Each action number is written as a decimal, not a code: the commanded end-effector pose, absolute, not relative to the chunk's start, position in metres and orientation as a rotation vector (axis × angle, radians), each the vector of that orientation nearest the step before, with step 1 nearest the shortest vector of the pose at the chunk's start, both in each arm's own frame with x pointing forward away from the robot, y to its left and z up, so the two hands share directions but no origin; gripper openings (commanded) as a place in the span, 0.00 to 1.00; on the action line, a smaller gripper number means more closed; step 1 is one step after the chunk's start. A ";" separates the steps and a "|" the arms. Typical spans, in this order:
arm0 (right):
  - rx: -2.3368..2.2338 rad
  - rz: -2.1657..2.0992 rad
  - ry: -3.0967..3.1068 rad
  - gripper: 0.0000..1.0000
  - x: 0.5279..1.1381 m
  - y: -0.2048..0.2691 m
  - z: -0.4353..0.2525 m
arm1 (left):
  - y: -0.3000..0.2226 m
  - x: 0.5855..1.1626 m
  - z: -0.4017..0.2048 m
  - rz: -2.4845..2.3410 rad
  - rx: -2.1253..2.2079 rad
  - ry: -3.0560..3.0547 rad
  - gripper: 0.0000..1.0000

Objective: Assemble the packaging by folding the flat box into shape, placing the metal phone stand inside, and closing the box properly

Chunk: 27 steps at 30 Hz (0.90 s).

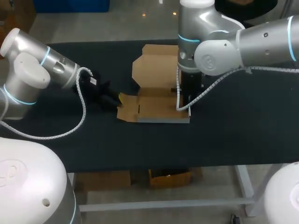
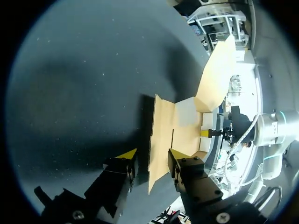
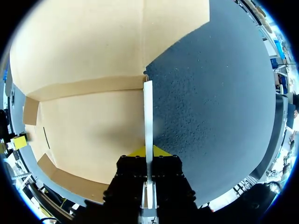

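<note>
We found the cardboard box partly folded and lying open near the middle of the black counter, its base flat on the surface. Its wide lid panel spread out toward 12 o'clock. Our right arm reached in to the box's 3 o'clock side. There the right tool was clamped on the thin upright side wall, one yellow tip pressed to each face of it. Our left tool sat low over the counter at the box's 9 o'clock side. Its fingers were spread apart, and the raised side flap had its near corner standing in the gap between them. We saw neither finger pressing on that flap. The box's inner floor showed as bare cardboard in the right wrist view.
</note>
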State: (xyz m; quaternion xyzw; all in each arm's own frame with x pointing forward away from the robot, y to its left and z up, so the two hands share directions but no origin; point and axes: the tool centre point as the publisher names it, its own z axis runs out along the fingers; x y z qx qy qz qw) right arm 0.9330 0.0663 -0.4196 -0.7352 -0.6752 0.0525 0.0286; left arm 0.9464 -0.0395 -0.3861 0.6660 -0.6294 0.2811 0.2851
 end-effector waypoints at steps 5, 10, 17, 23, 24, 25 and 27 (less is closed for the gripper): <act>-2.266 0.163 -2.083 0.00 0.933 0.066 -0.419 | -0.050 0.951 -0.392 0.747 1.775 -1.680 0.23; -2.266 0.163 -2.083 0.00 0.933 0.066 -0.419 | -0.057 0.952 -0.393 0.741 1.778 -1.685 0.21; -2.266 0.163 -2.083 0.00 0.933 0.066 -0.419 | -0.067 0.952 -0.382 0.698 1.849 -1.719 0.00; -2.266 0.163 -2.083 0.00 0.933 0.066 -0.419 | -0.080 0.953 -0.367 0.621 1.919 -1.786 0.00; -2.266 0.163 -2.083 0.00 0.933 0.066 -0.419 | -0.082 0.954 -0.365 0.608 1.927 -1.793 0.00; -2.266 0.163 -2.083 0.00 0.933 0.066 -0.419 | -0.085 0.955 -0.363 0.588 1.942 -1.805 0.00; -2.266 0.163 -2.083 0.00 0.933 0.066 -0.419 | -0.089 0.955 -0.360 0.561 1.966 -1.827 0.00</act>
